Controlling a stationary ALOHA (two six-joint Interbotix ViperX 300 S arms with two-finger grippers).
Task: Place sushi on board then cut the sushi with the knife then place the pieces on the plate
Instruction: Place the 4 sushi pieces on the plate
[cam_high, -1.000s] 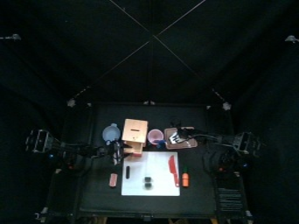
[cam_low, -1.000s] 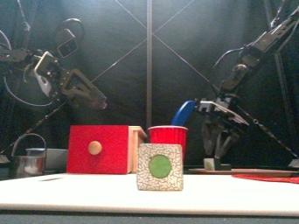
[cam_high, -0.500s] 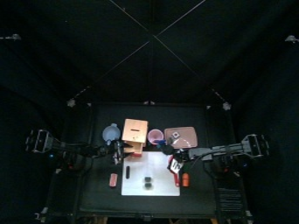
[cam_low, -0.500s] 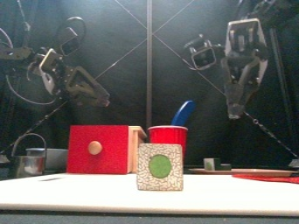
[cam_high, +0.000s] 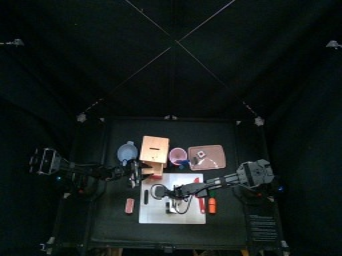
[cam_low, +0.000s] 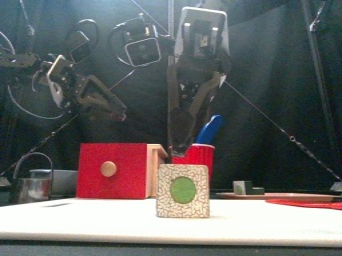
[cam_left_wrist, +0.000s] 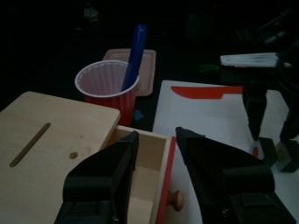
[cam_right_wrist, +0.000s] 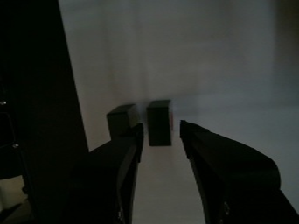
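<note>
Observed: the white cutting board (cam_high: 158, 220) is lying at the table's front. The pale wooden box (cam_high: 154, 150) is standing behind it, with the pink tray (cam_high: 210, 157) off to the box's right.

The right arm is reaching in over the board. The right gripper (cam_right_wrist: 163, 133) is hanging above the sushi (cam_low: 183, 190), its jaws spread wide with nothing between them. Its wrist view is showing two dark blocks (cam_right_wrist: 160, 116) standing side by side, narrowly apart, directly ahead of the jaws.

The left gripper (cam_left_wrist: 155, 142) is waiting over the box, jaws parted and empty. The red knife (cam_left_wrist: 216, 89) is lying flat on the board.

Assessment: the right gripper appears to be lining up to pick one block.

Recommended: centre on a single block, descend straight and close on its flat sides. Avoid nudging the neighbouring block or the knife.
</note>
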